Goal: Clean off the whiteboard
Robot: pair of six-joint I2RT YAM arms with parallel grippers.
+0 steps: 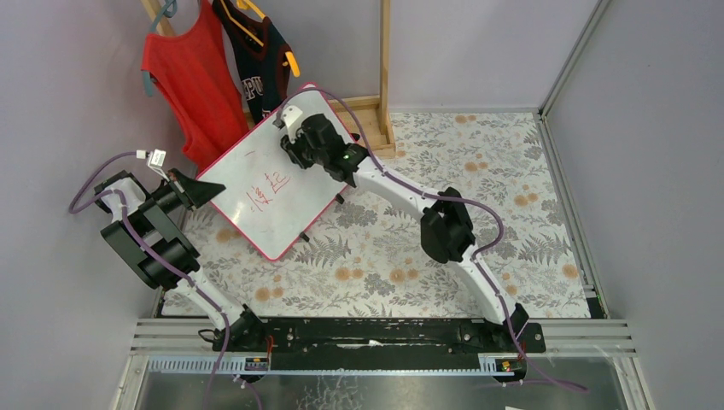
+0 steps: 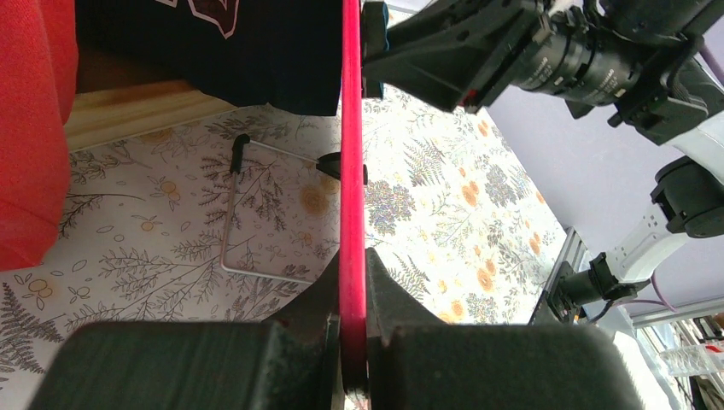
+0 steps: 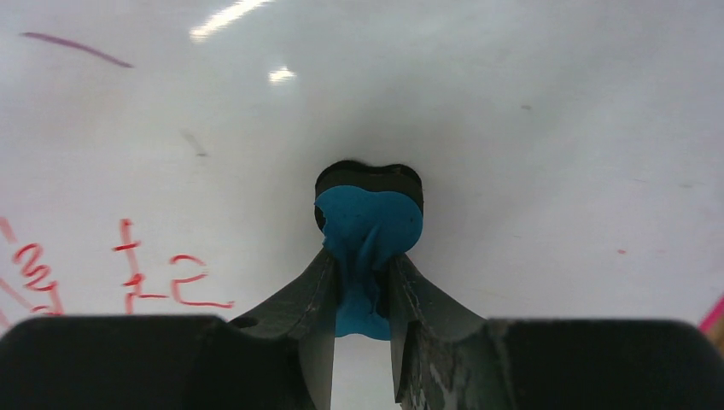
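Pale lilac walls (image 1: 478, 43) close in the booth. The floral-patterned surface (image 1: 512, 171) fills the space between them and spreads out to the right of both arms. A red tank top (image 1: 192, 77) and a dark shirt (image 1: 256, 60) hang on a wooden rack (image 1: 384, 68) just beyond the work.

The whiteboard (image 1: 239, 175) stands tilted on that surface, its wire stand (image 2: 248, 213) showing behind it. Its long axis runs from the left end effector (image 1: 207, 190) up toward the right one. The left end effector is clamped on the board's pink-red frame, which passes edge-on between its fingers in the left wrist view, so it looks to be steadying the board.

The right end effector (image 3: 363, 265) is over the board's far end. Its fingers are closed on a blue eraser pad (image 3: 369, 222), which looks pressed against the white face.

The red writing (image 3: 162, 278) lies to the left of that pad and back toward the finger bases, near the board's middle. A thin purple stroke (image 3: 77, 49) sits farther ahead on the left. The right arm is the farther one, and its next wipe probably has to sweep left along the long axis.
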